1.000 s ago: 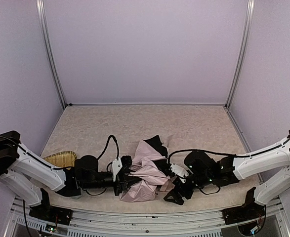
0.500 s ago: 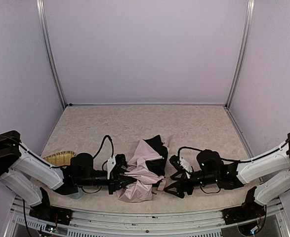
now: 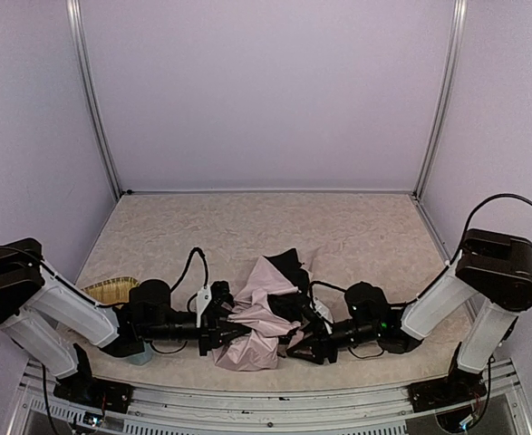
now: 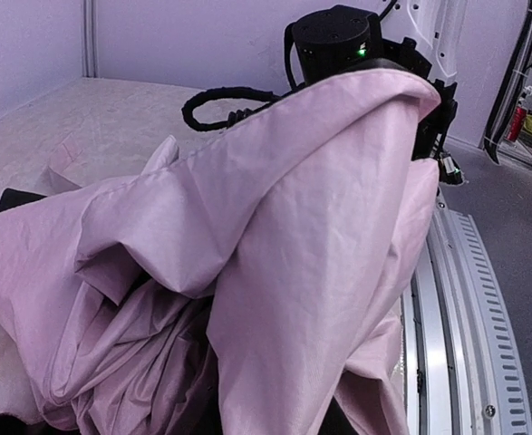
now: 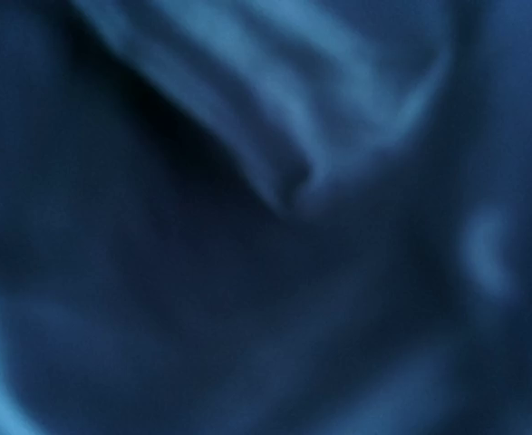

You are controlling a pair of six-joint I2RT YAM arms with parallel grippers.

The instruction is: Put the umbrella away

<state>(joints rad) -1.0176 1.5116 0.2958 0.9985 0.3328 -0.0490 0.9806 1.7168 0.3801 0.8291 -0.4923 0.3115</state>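
Observation:
The umbrella (image 3: 261, 317) lies half collapsed near the table's front edge, pale pink fabric bunched up with black lining showing at its top. My left gripper (image 3: 224, 336) reaches in from the left and is shut on the umbrella's left end. In the left wrist view pink folds of the umbrella (image 4: 293, 227) cover the jaws entirely. My right gripper (image 3: 301, 346) is pressed into the umbrella's right side. The right wrist view is filled with dark blurred fabric of the umbrella (image 5: 275, 136), and its jaws are hidden there.
A woven straw basket (image 3: 111, 292) sits at the front left, behind the left arm. The metal rail (image 4: 447, 317) of the table's front edge runs just beside the umbrella. Purple walls enclose the beige table (image 3: 266, 227).
The right arm has swung in to the left and pushed its gripper into the umbrella's right side. The left gripper and the umbrella have shifted slightly to the left.

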